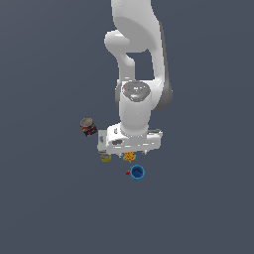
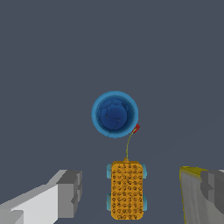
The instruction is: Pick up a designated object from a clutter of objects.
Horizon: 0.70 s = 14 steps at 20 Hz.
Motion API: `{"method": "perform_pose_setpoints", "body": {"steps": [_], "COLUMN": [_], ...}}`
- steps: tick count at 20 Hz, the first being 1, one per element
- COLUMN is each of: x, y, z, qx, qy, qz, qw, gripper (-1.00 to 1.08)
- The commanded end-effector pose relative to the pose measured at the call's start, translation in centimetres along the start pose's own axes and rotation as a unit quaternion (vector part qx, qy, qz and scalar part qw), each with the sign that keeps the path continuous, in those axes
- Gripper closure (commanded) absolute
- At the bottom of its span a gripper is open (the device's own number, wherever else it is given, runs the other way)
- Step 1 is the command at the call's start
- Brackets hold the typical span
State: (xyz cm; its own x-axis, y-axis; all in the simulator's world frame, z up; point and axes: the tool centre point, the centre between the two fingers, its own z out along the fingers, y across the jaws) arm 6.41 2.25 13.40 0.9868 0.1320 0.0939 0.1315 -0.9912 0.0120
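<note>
Approach stage only; grasp not yet made. End effector (image 2: 129,192) spread open, empty, fingers (image 2: 70,192) flanking the small orange speckled block with pale blue wheels (image 2: 126,195), resting on the dark grey counter (image 2: 52,65). No contact visible. Round blue cup (image 2: 114,113) just beyond, thin cord and red tag (image 2: 136,128) between. Remaining: closing, lifting. Long white-and-yellow box (image 1: 102,144) close alongside; red-banded can (image 1: 88,127) apart.

My fingers (image 2: 65,192) straddle the orange speckled lump (image 2: 127,190) with clear gaps either side; the white-and-yellow box (image 2: 192,197) crowds one finger, and the blue cup (image 2: 114,113) stands just beyond the lump.
</note>
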Motion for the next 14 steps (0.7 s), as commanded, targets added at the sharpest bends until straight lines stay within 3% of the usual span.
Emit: {"method": "perform_pose_setpoints", "body": {"steps": [1, 7, 8, 9, 14], "x": [-3.8, -4.0, 1.4, 1.1, 0.6], "y": [0.4, 0.4, -0.2, -0.9, -0.7], "z": [5.5, 6.5, 2.8, 0.5, 1.6], "qx": [0.005, 0.006, 0.002, 0.000, 0.001], "qy": [-0.048, -0.047, 0.001, 0.021, 0.014], "qz": [0.008, 0.007, -0.006, -0.012, -0.010], "qw": [0.9988, 0.9988, 1.0000, 0.9997, 0.9999], "gripper": [-0.92, -0.92, -0.92, -0.92, -0.92]}}
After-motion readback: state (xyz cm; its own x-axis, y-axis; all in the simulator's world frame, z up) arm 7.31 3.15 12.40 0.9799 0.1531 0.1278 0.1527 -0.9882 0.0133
